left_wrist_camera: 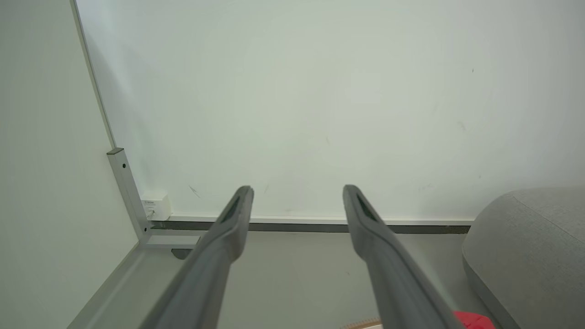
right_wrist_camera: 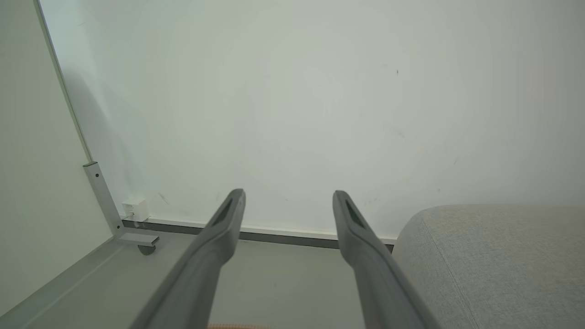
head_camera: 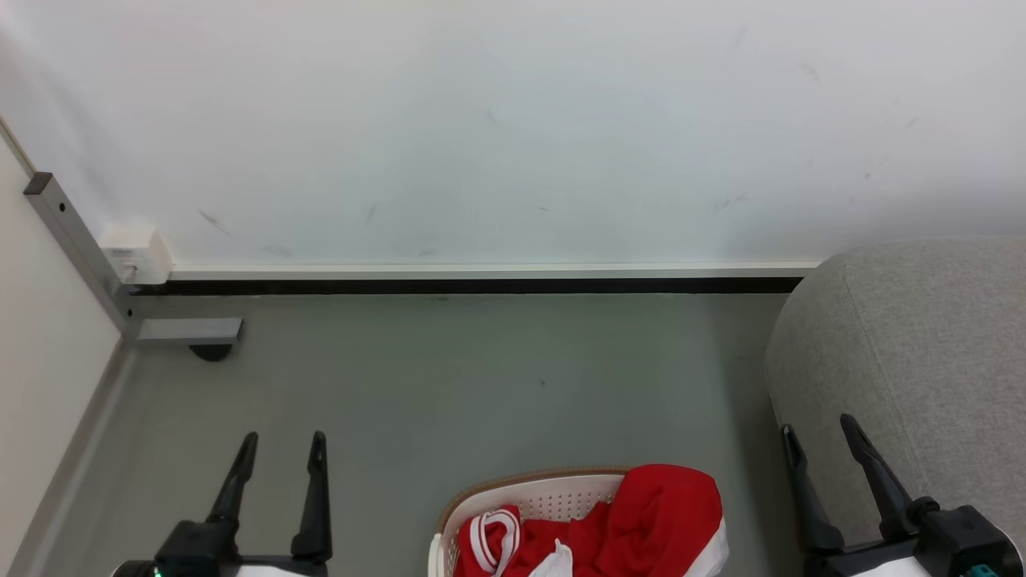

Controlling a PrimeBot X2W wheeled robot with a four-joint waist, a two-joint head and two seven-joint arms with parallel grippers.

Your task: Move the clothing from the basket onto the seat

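Nearest to us, in the head view, the left fingers point(head_camera: 315, 497) stand at lower left and the right fingers point(head_camera: 878, 469) at lower right. Both pairs are spread wide with nothing between them, tips pointing away from us. The right pair sits in front of the seat's rounded arm; whether it touches the fabric, we cannot tell.

Between the two pairs, at the bottom edge, is the basket point(head_camera: 561, 503), only its far part in frame. The clothing point(head_camera: 665, 513) lies in it, bunched, with one red fold draped over the right side of the rim.

To the right, the grey seat point(head_camera: 922, 344) is just beside the basket.

Beyond: grey floor point(head_camera: 481, 377), then the white wall point(head_camera: 513, 120), with a metal post point(head_camera: 72, 232) at far left.
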